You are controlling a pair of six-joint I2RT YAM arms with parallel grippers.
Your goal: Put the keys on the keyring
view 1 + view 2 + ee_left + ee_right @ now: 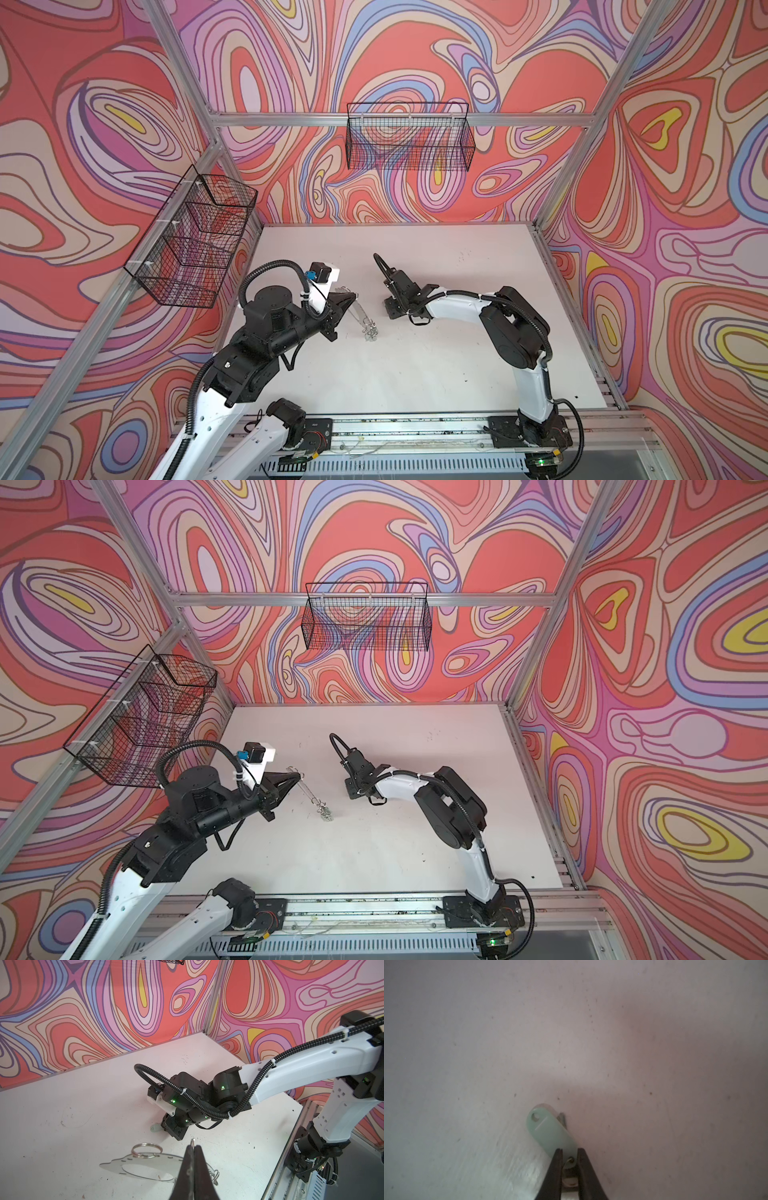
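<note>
Swirl-patterned red, pink and lilac walls (83,124) enclose your white bench (415,374). Two black wire baskets (409,137) hang on them.

Left hand (193,1148): jaws fully closed, pinching a small wire loop (193,1142) on the rim of the wide, flat, shiny metal oval keyring (116,1164). In both top views you see the keyring near mid-bench. It runs from the left fingertips to a cluster of wire loops (370,332) at its far end. A larger split ring (147,1150) sits on its rim.

Right hand (569,1154): pointed down at the bench, jaws nearly together and clamped across one end of a pale green oval-tagged key (550,1132). A sliver of grey metal (562,1118) shows beside the tag. You have the key apart from the keyring, to its right in both top views. You cannot tell whether the tag touches the bench.
</note>
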